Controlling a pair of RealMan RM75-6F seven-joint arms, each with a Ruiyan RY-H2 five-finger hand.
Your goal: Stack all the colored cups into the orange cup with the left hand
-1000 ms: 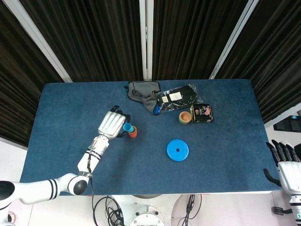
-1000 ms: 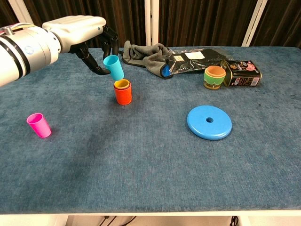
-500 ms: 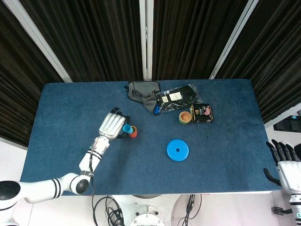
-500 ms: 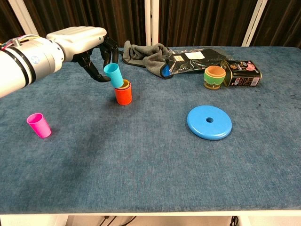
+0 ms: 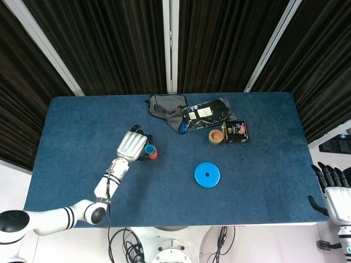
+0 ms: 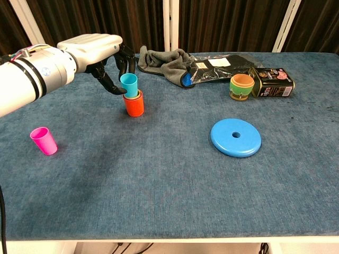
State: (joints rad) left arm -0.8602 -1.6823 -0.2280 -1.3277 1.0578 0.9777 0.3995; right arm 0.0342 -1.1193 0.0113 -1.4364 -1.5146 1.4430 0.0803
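Pink cup [image 6: 44,141] shows in chest view only.

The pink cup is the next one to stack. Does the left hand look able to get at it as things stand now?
Probably yes. The pink cup stands upright, alone on bare cloth, with nothing between it and the left hand. That hand holds the blue cup at the orange cup and must release it first.

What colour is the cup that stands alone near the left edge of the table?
Pink. The lone cup shows best in the chest view.
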